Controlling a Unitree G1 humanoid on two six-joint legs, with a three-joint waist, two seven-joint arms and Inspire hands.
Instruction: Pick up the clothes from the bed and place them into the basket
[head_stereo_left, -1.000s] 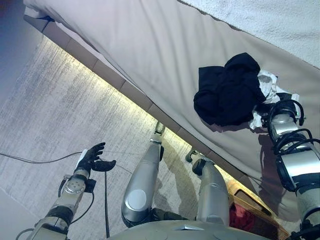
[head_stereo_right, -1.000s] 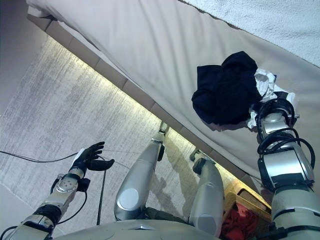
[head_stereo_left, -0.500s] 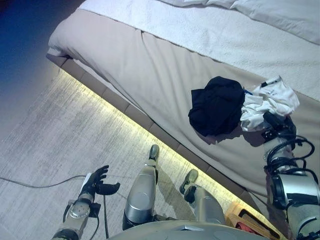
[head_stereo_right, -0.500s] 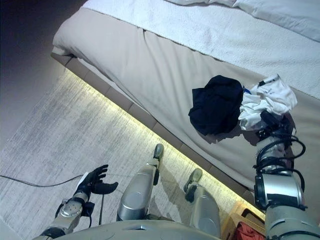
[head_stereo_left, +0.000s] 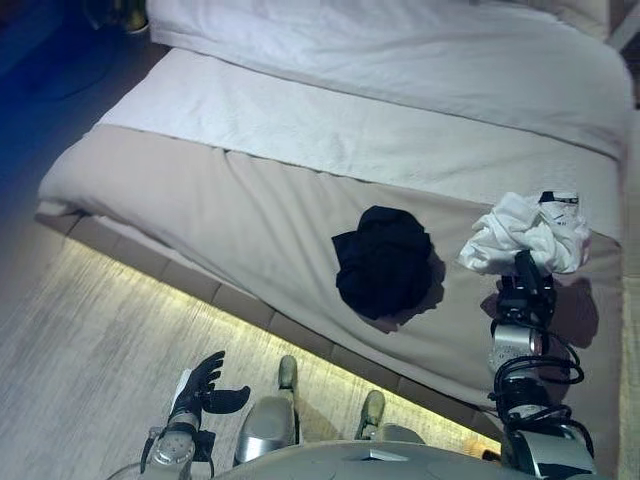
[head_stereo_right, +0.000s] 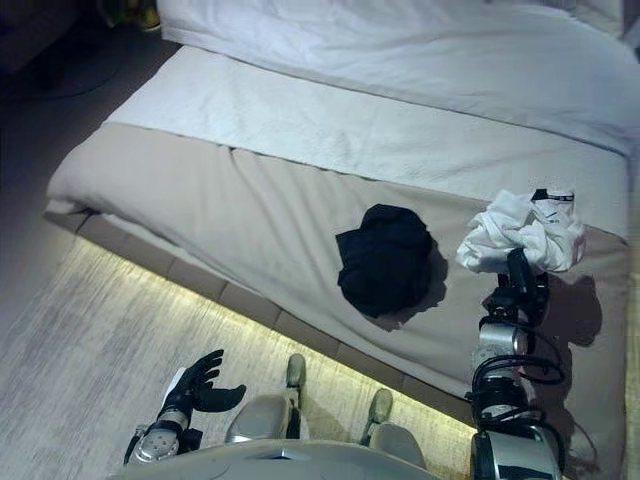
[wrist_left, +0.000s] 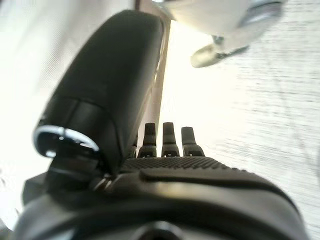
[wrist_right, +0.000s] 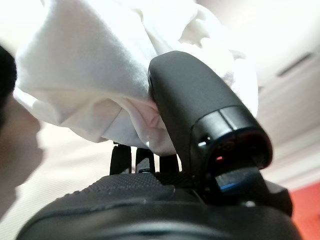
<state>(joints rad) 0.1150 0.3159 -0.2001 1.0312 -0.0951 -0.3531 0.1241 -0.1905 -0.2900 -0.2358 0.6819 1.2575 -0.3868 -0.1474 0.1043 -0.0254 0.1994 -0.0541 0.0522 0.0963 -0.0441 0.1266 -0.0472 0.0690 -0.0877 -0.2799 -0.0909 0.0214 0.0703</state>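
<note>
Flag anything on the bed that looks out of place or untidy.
Two things stand out: a crumpled black garment lying bunched on the beige bed cover, and a bunched white garment pinched in the right hand. The left hand hangs open over the floor. Nothing looks damaged or spilled.

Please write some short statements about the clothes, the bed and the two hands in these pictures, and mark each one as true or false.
1. The right hand holds the white garment. True.
2. The black garment is in the left hand. False: it lies on the bed, and the left hand is open and holds nothing.
3. The two garments touch each other. False: they are apart.
4. The left hand is over the floor. True.
</note>
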